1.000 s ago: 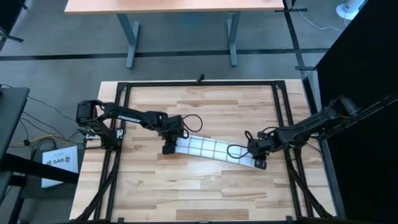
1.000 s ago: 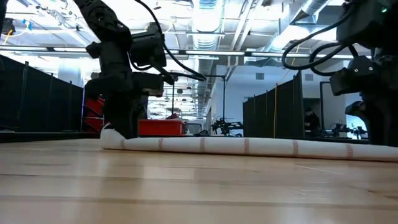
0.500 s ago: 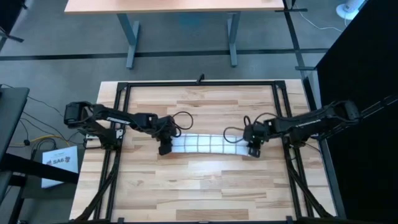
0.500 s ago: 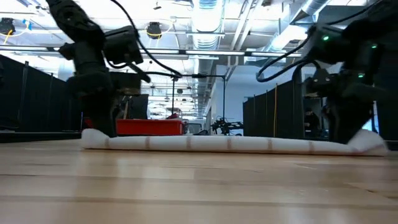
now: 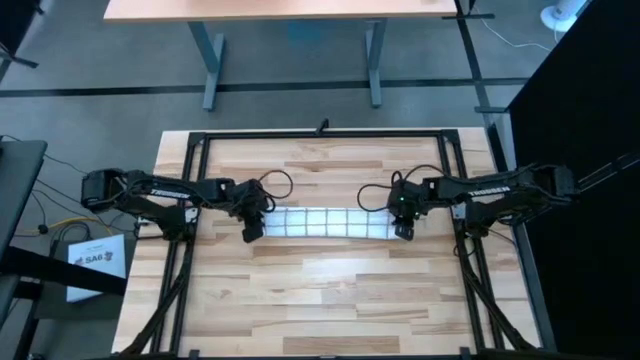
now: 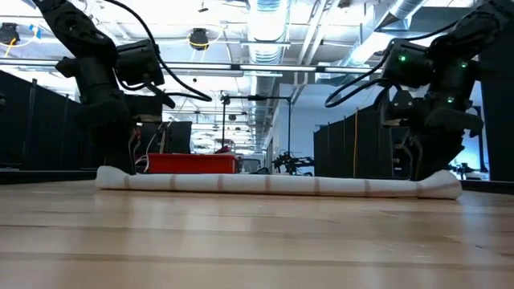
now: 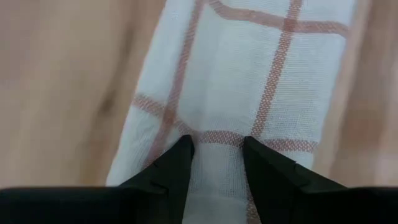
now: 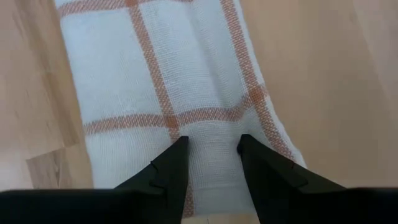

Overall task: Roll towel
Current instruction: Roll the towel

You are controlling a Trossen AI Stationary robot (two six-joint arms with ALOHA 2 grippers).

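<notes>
Now, step: the towel (image 5: 326,223) lies as a long, narrow folded strip across the middle of the counter (image 5: 330,300), straight from side to side, with an arm at each end.
Towel: white with a reddish grid; in the low view it reads as a low, even strip (image 6: 273,185) resting flat on the wood.
Left gripper (image 5: 250,229): down on the strip's left end; its wrist view shows the fingers (image 7: 172,167) part open over flat cloth, so it seems to be pressing on the towel, not pinching it.
Right gripper (image 5: 402,228): on the strip's right end; its fingers (image 8: 171,167) likewise stand part open on flat cloth, apparently not nipping it.
Progress: by my reading the rolling itself has not begun, and this is the straightening of the folded strip.
Next move: likely calls for both grippers to lift evenly straight up, so neither end is dragged and the strip does not loosen.
Risk: cloth snagging on a finger could pull an end open.
</notes>
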